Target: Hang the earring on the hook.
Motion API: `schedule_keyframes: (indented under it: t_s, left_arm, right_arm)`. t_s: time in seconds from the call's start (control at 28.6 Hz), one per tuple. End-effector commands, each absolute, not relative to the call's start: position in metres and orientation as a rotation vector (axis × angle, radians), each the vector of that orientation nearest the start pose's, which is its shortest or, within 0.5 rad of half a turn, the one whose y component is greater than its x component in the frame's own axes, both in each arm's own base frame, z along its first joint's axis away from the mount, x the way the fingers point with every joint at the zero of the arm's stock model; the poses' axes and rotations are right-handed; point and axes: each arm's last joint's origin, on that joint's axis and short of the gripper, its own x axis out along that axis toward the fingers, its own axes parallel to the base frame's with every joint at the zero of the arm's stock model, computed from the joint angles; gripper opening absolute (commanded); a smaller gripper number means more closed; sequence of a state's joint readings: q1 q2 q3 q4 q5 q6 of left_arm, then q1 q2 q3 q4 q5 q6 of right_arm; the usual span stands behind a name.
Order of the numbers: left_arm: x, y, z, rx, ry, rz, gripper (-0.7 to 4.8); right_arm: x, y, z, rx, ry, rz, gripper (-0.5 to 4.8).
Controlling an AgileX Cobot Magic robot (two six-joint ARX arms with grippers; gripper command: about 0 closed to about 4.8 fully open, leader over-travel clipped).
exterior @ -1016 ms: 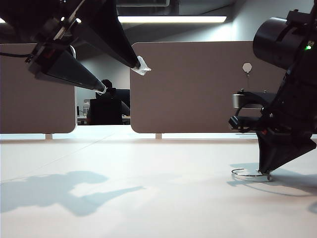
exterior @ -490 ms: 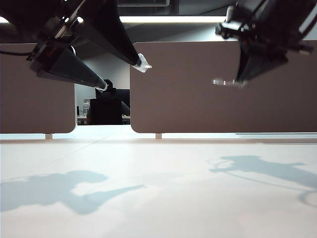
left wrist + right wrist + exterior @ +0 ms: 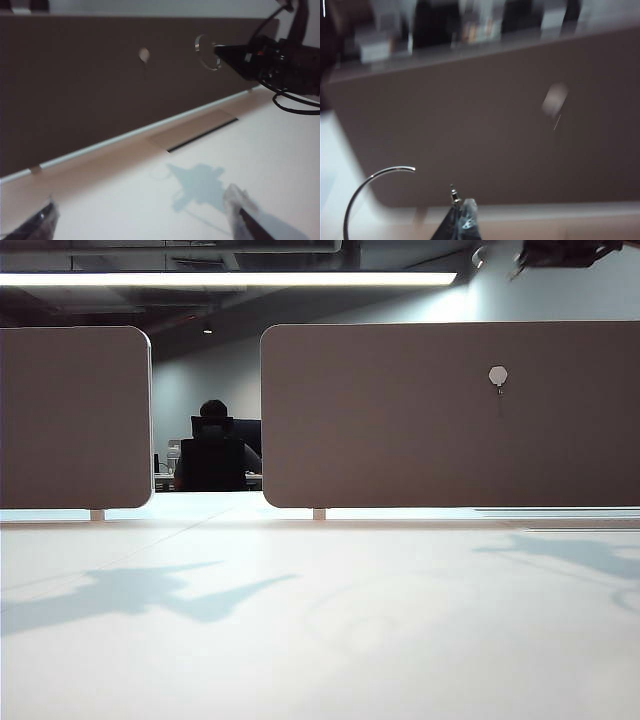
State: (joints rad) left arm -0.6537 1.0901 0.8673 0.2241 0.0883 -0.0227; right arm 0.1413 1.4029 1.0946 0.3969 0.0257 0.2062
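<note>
Gripping the earring [image 3: 362,192] at its clasp end, the right pincer [image 3: 461,220] is holding it aloft before the brown panel [image 3: 400,440], the hoop arcing out beside its closed tips and seemingly level with the hook [image 3: 144,54] (blurred). The left pincer [image 3: 145,217] is hovering wide open over the surface [image 3: 320,640].

Ceiling strip light [image 3: 230,279] glares — soft shadows below — right wrist view blurred.
</note>
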Motion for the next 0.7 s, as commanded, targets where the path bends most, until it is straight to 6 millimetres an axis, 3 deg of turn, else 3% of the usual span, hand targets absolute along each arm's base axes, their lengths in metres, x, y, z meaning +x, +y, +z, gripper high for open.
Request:
schedule_keyframes:
  t_s: [0.04, 0.28, 0.53, 0.7]
  left_arm:
    - [0.212, -0.154, 0.357, -0.005, -0.025, -0.701, 4.79]
    - [0.250, -0.165, 0.368, 0.000, -0.019, -0.658, 4.79]
    - [0.275, -0.180, 0.346, 0.019, 0.061, -0.655, 4.79]
    - [0.281, -0.183, 0.336, 0.032, 0.103, -0.638, 4.79]
  right_arm:
    - [0.351, 0.025, 0.361, 0.263, -0.137, 0.088, -0.07]
    - [0.428, -0.005, 0.355, 0.254, -0.150, 0.040, -0.07]
    - [0.498, -0.014, 0.336, 0.252, -0.175, 0.029, -0.07]
    - [0.539, -0.018, 0.317, 0.255, -0.200, 0.015, -0.07]
